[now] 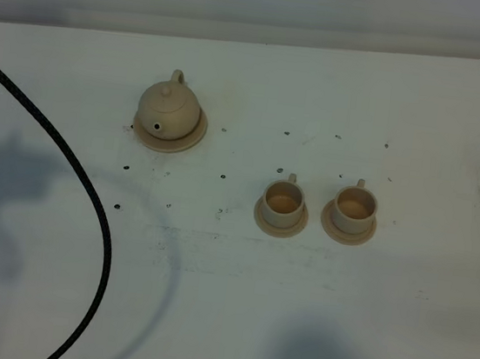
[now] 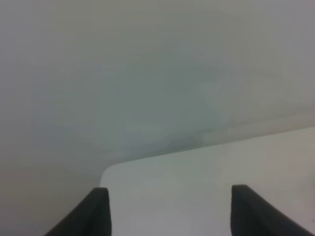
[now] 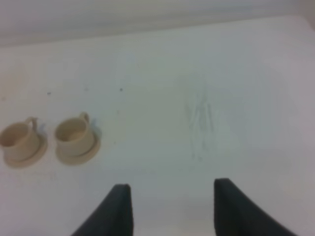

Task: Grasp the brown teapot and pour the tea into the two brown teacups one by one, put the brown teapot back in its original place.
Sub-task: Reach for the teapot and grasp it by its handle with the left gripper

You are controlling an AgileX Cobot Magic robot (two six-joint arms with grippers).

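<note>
A black cable (image 1: 107,251) curves across the near-left part of a white table (image 1: 223,318), running from the left edge to the near edge. Soft grey shadows lie on the near side of the table.

At the far left stands a round, squat beige teapot (image 1: 169,109) with its knobbed lid on. It sits upright on a wide round saucer (image 1: 194,136); its spout points toward the near left and its loop handle toward the far side.

Right of centre, well apart from the teapot, two small beige teacups stand side by side, the left teacup (image 1: 282,204) and the right teacup (image 1: 355,205). Each sits upright on its own small saucer (image 1: 279,230), handle toward the far side.

No arm appears in the high view. The left gripper (image 2: 170,189) has its dark fingers spread wide with nothing between them, over a table corner. The right gripper (image 3: 172,184) also has its fingers apart and holds nothing, with bare table below.
</note>
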